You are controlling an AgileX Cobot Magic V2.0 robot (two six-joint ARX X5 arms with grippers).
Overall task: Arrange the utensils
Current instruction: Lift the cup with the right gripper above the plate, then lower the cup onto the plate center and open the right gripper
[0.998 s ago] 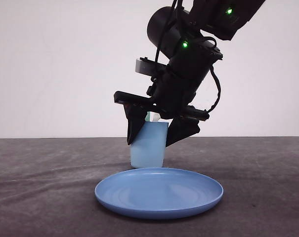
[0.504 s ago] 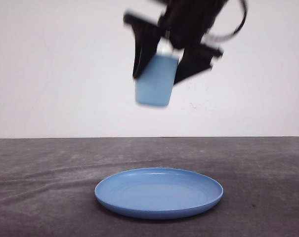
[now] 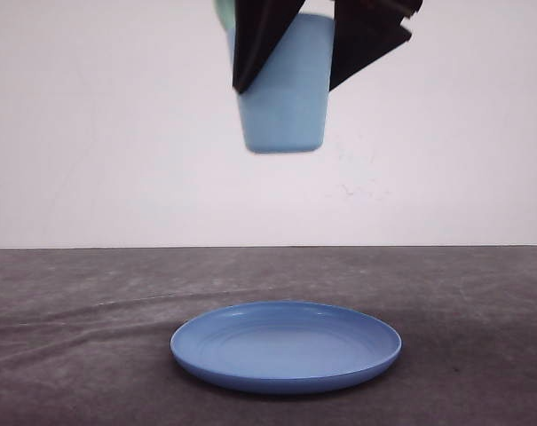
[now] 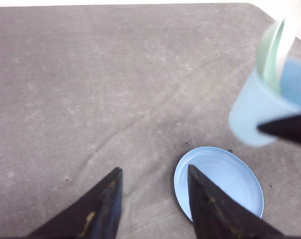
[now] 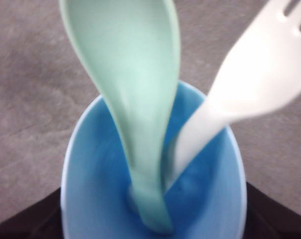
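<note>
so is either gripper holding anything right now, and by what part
The right gripper holds the light blue cup in the air, its fingers pressed on the cup's opposite sides. The spoon and fork stand inside it. The left gripper is open, holding nothing.

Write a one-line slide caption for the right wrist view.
Mint-green spoon and white fork stand handles-down inside the light blue cup.

Light blue cup (image 3: 284, 89) suspended high above the grey tabletop (image 3: 73, 337), upright, roughly at 12 o'clock over the round blue plate (image 3: 286, 346). Plate rests flat on the tabletop, well apart from the cup.
</note>
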